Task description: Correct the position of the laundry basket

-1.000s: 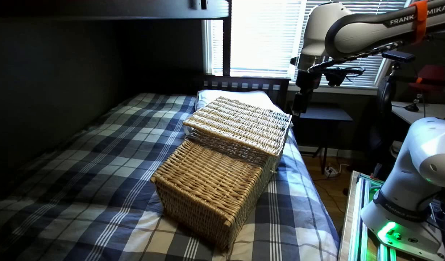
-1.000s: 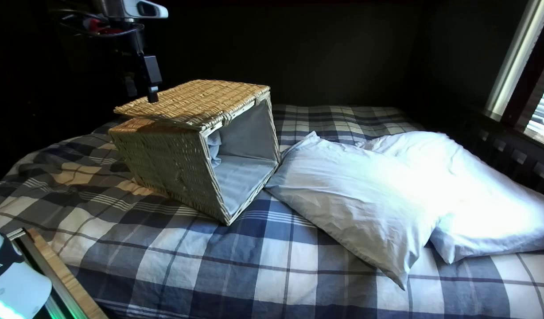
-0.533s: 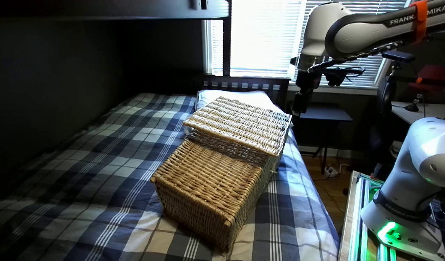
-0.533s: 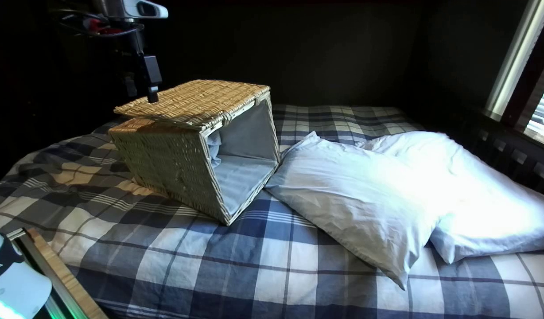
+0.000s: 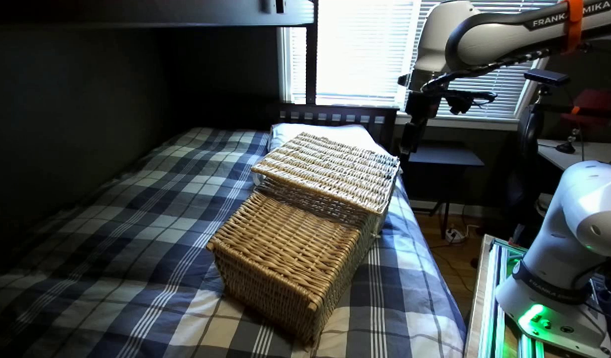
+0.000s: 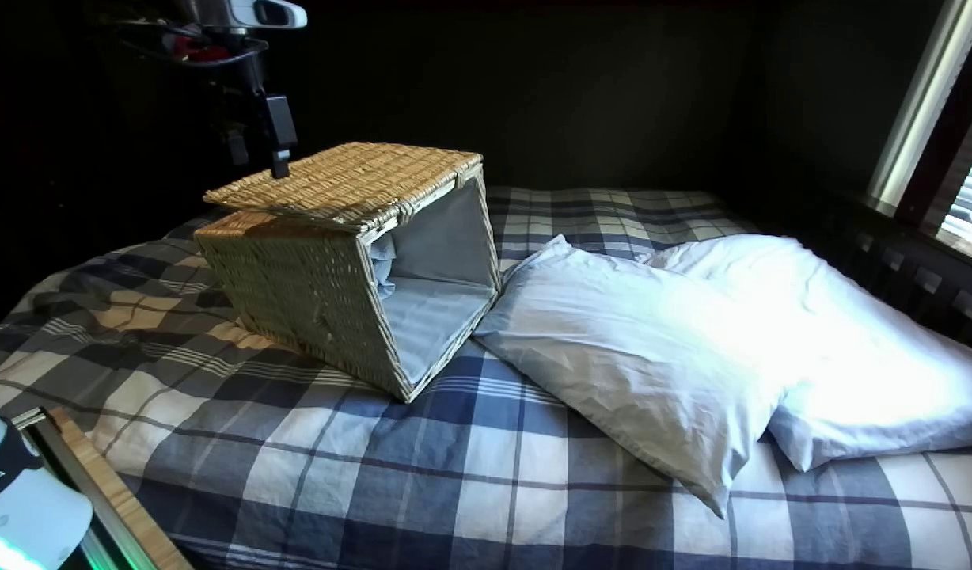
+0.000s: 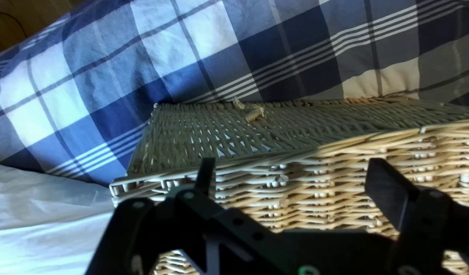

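The laundry basket (image 5: 285,238) is tan wicker and lies on its side on a plaid bed. Its opening, with pale grey-white lining, faces the pillows in an exterior view (image 6: 438,317). Its wicker lid (image 5: 330,169) is folded back over the upper side, its free edge slightly raised; the lid also shows in an exterior view (image 6: 367,178). My gripper (image 5: 408,150) points down beside the lid's corner, and shows above the lid in an exterior view (image 6: 260,164). In the wrist view the gripper (image 7: 291,162) is open and empty, its fingers spread over the lid near its edge.
White pillows (image 6: 628,348) lie right by the basket's opening. The plaid bed (image 5: 151,219) surrounds the basket. A dark headboard (image 5: 335,115) stands under the window, an upper bunk (image 5: 186,12) overhangs the bed, and a small dark table (image 5: 447,153) stands beyond the bed's edge.
My gripper and arm have risen slightly, shifting a little to the right in an exterior view. The basket, lid and pillows have not moved.
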Tool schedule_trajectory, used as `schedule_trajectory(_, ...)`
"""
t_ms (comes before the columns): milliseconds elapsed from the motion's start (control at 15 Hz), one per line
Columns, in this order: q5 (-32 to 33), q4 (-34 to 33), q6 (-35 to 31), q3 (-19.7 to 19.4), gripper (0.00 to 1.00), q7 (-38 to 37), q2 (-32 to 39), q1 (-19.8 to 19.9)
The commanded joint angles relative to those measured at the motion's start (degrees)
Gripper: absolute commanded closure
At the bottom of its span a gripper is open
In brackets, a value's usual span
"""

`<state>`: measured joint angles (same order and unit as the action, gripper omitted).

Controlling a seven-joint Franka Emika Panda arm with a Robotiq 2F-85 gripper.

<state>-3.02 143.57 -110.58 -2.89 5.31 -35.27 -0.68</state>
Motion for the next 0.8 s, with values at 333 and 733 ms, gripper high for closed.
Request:
schedule_trajectory(333,-12.4,-8.7,2.4,-13.0,0.00,22.1,8.3,-1.8)
schedule_trajectory(733,-20.8,-15.2,9.7,-18.7,0.00,35.1,17.0,-1.0)
